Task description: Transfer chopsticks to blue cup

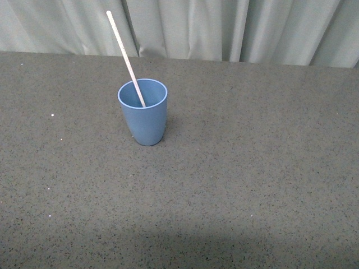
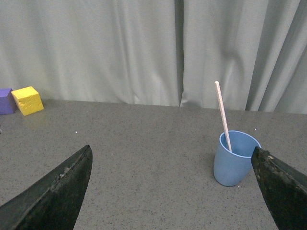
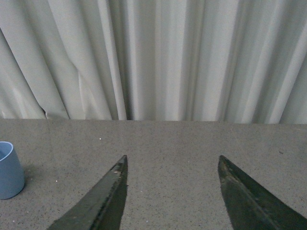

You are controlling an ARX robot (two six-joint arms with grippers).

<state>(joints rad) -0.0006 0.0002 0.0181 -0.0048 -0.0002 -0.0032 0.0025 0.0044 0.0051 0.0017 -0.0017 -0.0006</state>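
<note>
The blue cup [image 1: 143,117] stands upright on the grey table, left of centre in the front view. The pale chopstick [image 1: 124,55] stands inside it, leaning to the upper left over the rim. Neither gripper shows in the front view. In the left wrist view my left gripper [image 2: 171,152] is open and empty, with the cup [image 2: 235,164] and chopstick [image 2: 222,115] ahead, close to one finger [image 2: 280,187]. In the right wrist view my right gripper [image 3: 172,163] is open and empty over bare table; the cup's edge [image 3: 9,170] shows at the frame border.
A grey-green curtain [image 1: 224,28] hangs behind the table's far edge. A yellow block [image 2: 28,100] and a purple block [image 2: 5,101] sit by the curtain in the left wrist view, far from the cup.
</note>
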